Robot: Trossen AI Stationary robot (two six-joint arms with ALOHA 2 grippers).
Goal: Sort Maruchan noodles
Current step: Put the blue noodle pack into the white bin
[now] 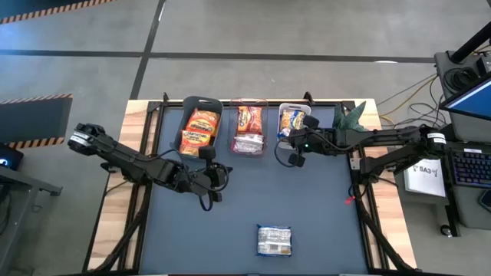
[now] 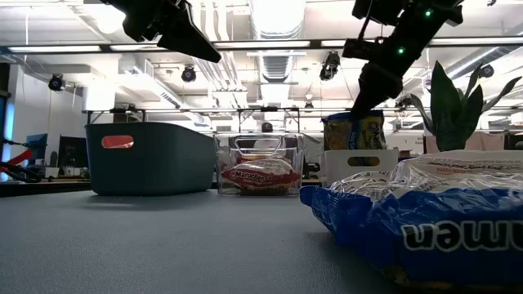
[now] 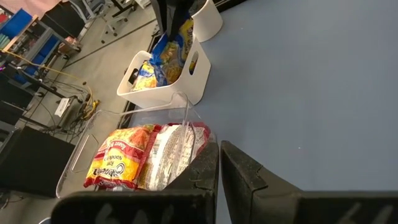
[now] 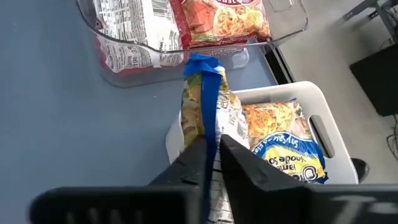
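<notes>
- Nearest to us on the dark bench (image 1: pixel 322 207), one blue-and-yellow packet (image 1: pixel 274 240) of Maruchan noodles lies flat and alone near the front edge, filling the foreground of the low view (image 2: pixel 425 220).
- Farther in, we see the left tool (image 1: pixel 217 179) raised above the mat in front of the teal bin (image 1: pixel 201 125), its fingers (image 3: pixel 205 180) pressed together on nothing.
- Farther still, the right tool (image 1: pixel 294 151) hangs at the front of the white bin (image 1: pixel 292 121), clamped on the edge of a yellow-and-blue packet (image 4: pixel 208 109) that stands upright over the bin's front rim.
- Along the back of the bench we count three bins side by side: the teal one holds orange packets (image 1: pixel 199 130), the clear bin (image 1: pixel 250 127) in the middle holds red-and-white packets (image 1: pixel 248 126), and the white one holds more yellow-and-blue packets (image 4: pixel 283 140).
- A green plant (image 1: pixel 351 116) stands at the far right corner, just beside the white bin.
</notes>
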